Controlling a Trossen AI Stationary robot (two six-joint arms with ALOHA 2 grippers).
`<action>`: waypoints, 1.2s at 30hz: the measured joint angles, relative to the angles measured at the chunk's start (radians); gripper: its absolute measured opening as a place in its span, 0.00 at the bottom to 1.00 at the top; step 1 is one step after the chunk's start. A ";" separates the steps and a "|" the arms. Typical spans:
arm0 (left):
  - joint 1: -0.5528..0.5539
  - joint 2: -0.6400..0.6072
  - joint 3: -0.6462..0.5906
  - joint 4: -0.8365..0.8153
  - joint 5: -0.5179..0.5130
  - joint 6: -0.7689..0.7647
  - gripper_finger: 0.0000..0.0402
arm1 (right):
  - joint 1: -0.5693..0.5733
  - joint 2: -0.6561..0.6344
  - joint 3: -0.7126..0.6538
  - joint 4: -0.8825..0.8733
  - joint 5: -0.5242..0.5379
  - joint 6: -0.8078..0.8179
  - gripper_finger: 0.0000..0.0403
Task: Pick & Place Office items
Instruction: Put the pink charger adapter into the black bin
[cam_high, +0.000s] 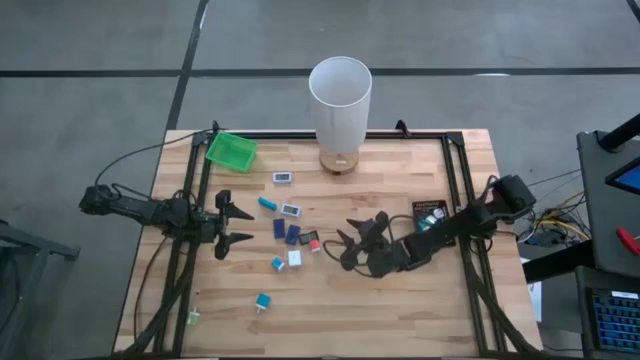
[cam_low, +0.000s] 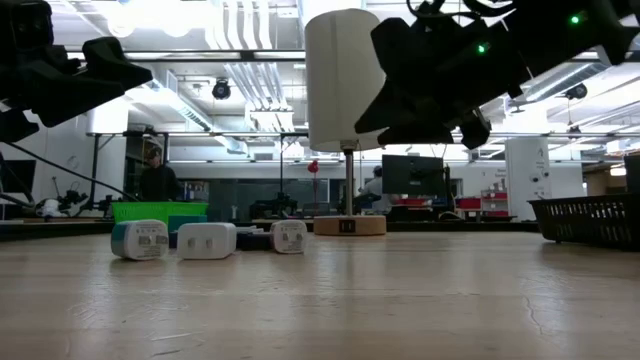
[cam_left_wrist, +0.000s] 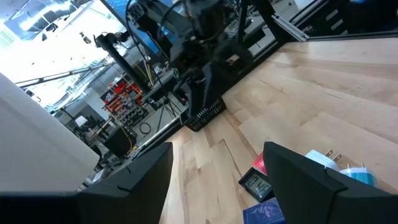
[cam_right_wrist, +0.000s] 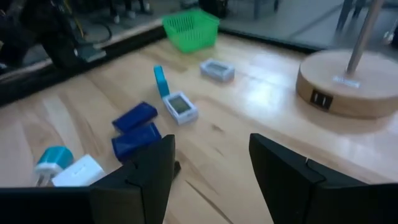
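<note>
The office items lie scattered on the wooden table between my two grippers: a grey-white block (cam_high: 283, 177), a teal bit (cam_high: 267, 202), a white block (cam_high: 291, 210), two dark blue rectangles (cam_high: 278, 228) (cam_high: 293, 235), a piece with red (cam_high: 311, 241), a white plug (cam_high: 295, 258) and teal pieces (cam_high: 278, 264) (cam_high: 262, 301). My left gripper (cam_high: 232, 224) is open, left of the cluster. My right gripper (cam_high: 352, 240) is open, right of the red piece. In the low view both hang above the tabletop. The right wrist view shows the blue rectangles (cam_right_wrist: 135, 116) ahead of the open fingers.
A tall white cylinder lamp (cam_high: 340, 95) stands on a round wooden base (cam_high: 340, 162) at the far edge. A green tray (cam_high: 231, 150) sits at the far left corner and a black tray (cam_high: 429, 215) under my right arm. One small piece (cam_high: 193, 318) lies near the near-left edge.
</note>
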 joint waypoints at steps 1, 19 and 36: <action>0.000 0.000 0.000 0.000 0.000 0.000 0.64 | 0.010 0.021 0.002 0.033 0.019 -0.015 0.51; 0.000 0.002 0.000 0.000 0.000 0.000 0.64 | 0.078 0.384 0.355 0.054 0.248 -0.177 0.51; 0.000 0.011 0.000 0.000 0.000 0.000 0.64 | 0.094 0.574 0.525 0.043 0.298 -0.191 0.51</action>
